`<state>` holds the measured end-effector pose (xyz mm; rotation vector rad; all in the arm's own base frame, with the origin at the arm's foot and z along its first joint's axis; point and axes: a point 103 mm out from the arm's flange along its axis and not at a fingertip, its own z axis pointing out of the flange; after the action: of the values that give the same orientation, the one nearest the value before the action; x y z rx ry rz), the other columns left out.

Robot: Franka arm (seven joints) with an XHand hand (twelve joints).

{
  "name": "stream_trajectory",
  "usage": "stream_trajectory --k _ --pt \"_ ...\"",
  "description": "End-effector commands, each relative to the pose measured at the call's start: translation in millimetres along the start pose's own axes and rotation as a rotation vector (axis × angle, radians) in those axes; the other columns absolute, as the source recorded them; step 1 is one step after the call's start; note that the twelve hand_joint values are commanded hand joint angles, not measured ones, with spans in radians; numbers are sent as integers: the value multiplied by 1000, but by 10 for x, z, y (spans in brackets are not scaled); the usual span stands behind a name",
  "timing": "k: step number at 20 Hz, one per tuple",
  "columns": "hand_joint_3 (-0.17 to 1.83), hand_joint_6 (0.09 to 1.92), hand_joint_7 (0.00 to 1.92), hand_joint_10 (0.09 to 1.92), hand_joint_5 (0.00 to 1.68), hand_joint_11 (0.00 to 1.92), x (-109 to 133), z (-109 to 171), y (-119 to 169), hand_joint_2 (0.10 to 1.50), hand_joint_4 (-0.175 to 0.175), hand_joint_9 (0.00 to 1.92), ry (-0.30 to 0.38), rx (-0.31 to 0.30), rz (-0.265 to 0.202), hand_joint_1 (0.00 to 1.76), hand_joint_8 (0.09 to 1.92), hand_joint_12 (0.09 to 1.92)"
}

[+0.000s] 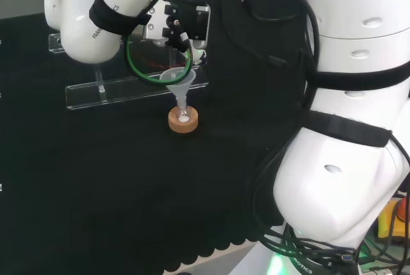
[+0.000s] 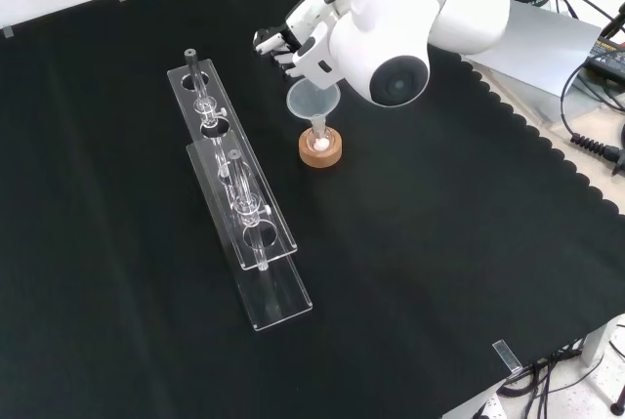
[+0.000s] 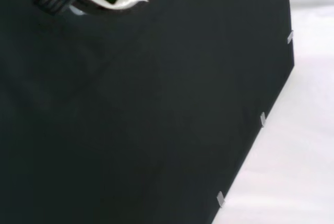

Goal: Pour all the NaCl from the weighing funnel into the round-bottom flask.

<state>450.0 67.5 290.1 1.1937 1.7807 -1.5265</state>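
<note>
While the arm's white links (image 2: 410,19) reach over the black cloth (image 2: 439,272), the cork ring (image 2: 320,150) serves as the reference point for everything on the bench. In the front view, the round-bottom flask (image 2: 318,141) sits upright in the cork ring, and a small amount of white material shows at its base. A clear funnel (image 2: 312,102) stands upright in the flask's neck, its wide mouth directly above the ring. In the head view the same stack appears: cork ring (image 1: 183,120) at the bottom, flask (image 1: 183,116) seated in it, funnel (image 1: 177,81) on top. The hand (image 2: 288,46) is above the cork ring and just beyond the funnel's mouth in the front view, partly covered by the large link with the round grey cap (image 2: 398,79). In the head view the hand (image 1: 186,28) sits above the funnel, behind a green cable loop (image 1: 157,63). Its fingers are too hidden to tell whether they are straight or curled, and whether they hold a weighing funnel cannot be told. Left of the cork ring in the front view, well apart from it, stands a clear rack (image 2: 239,194) with holes, carrying clear glass pieces. In the wrist view, bare cloth (image 3: 130,119) runs to the bench edge.
</note>
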Motion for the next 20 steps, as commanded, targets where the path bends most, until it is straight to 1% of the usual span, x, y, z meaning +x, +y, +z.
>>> stream_trajectory --k 1,7,14,18,20 --pt "670 892 891 455 1151 493 5 -23 -24 705 175 1031 -47 11 22 1083 634 1275" --pt "670 891 893 457 1151 492 -1 -49 -39 705 175 1030 -74 14 42 1083 636 1275" --pt "671 892 893 458 1151 491 9 -51 -12 704 175 1030 -100 27 45 1083 637 1276" --pt "672 892 893 459 1151 491 27 -75 -11 704 175 1030 -141 39 49 1083 638 1276" --pt "672 892 894 460 1151 490 23 -90 -17 704 175 1030 -139 39 49 1083 638 1276"
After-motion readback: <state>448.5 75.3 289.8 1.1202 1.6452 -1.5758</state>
